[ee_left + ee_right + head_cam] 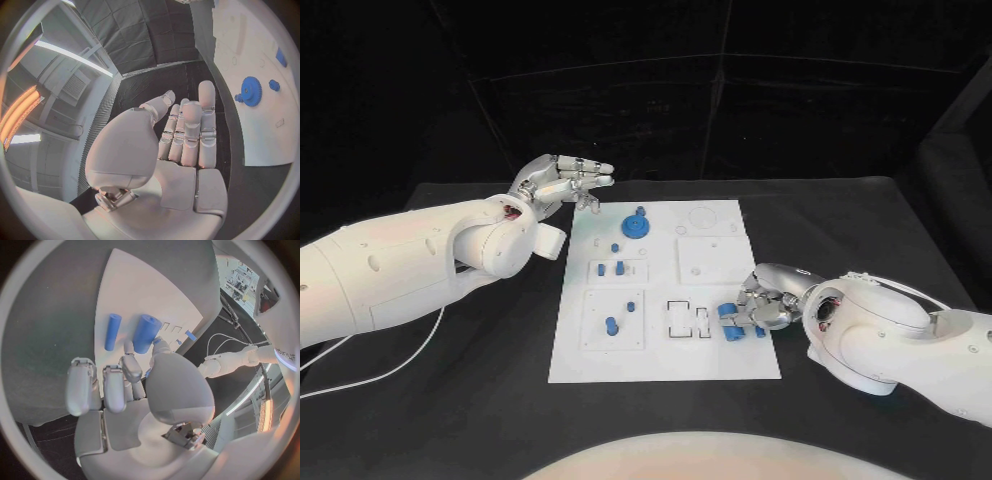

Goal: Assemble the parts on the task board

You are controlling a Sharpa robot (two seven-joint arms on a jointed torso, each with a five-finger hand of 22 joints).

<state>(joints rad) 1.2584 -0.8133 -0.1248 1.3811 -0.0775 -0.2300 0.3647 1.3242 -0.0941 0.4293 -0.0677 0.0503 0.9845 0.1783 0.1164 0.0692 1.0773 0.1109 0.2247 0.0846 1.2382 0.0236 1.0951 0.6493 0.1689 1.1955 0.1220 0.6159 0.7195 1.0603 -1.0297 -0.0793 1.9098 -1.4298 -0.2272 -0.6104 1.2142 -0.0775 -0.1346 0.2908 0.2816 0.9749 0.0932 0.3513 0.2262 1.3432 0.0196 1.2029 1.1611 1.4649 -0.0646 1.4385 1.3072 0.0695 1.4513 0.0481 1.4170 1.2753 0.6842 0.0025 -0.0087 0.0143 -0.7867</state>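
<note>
The task board lies flat at the middle of the black bench, its long sides running from the near edge toward the far edge. A blue gear stands on the board's far-left portion, with a small blue piece just beside it. Two raised plates on the board's left side carry parts: the farther plate holds two short blue pegs, and the nearer plate holds a blue peg and a smaller blue piece. Near the board's right edge lie a thick blue cylinder and a thin blue rod, side by side on the white surface. The right hand rests over this right edge; its fingers are curled in, with the fingertips just beside the thick cylinder, though whether they pinch anything cannot be told. The left hand hovers off the board's far-left corner, above the bench, its fingers extended close together and holding nothing.
</note>
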